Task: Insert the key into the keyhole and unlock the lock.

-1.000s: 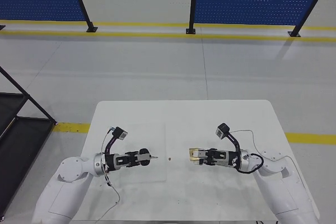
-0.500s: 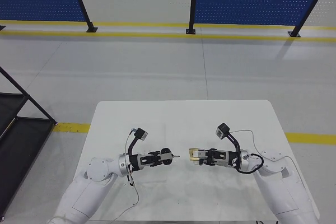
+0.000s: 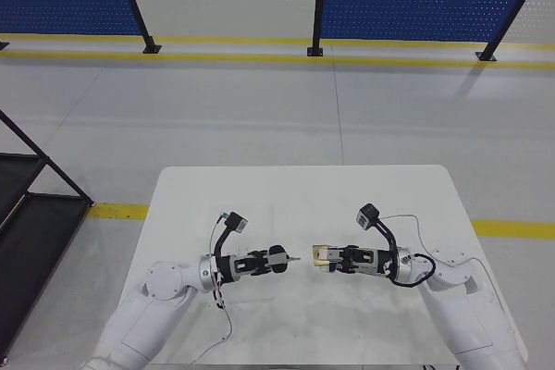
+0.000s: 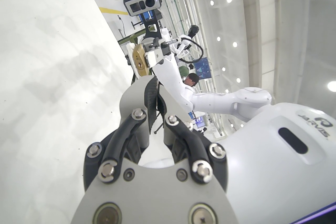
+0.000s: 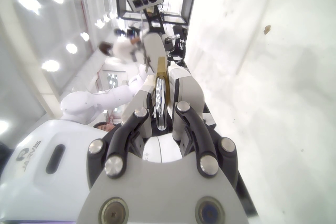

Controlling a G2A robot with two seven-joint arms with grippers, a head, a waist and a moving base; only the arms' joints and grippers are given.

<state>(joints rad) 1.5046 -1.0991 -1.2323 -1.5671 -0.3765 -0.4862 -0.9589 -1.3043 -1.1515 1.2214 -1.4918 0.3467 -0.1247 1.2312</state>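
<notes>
Your left gripper (image 3: 281, 258) is squeezed shut on a small, thin silver metal key (image 3: 296, 258). The key pokes out of the front of the gripper and points across at the lock. In the left wrist view the black pads (image 4: 151, 96) are pressed tight together, with no gap to see.

Your right gripper (image 3: 333, 257) is closed around a small gold-coloured brass padlock (image 3: 320, 254) with a shiny silver loop (image 5: 160, 101). Its fingers pinch the flat sides of the padlock, one on each side. The padlock is held up over the middle of the white table (image 3: 398, 194), not resting on it. The end with the keyhole (image 4: 140, 65) faces the key.

From above, the key tip is just beside the padlock with a tiny gap, so I judge it is not in yet.

The key looks light, hard and thin. It is smooth metal, so it can slip or twist between the pads. Hold it by its wide flat head and leave the long part free.

The padlock looks hard and likely heavy for how small it is. It will not bend. Hold it by the flat sides of its body, keep the keyhole clear, and grip it firmly so it does not spin when you turn the key. Line the key up straight with the slot, because a crooked push could make it jam or slide off.
</notes>
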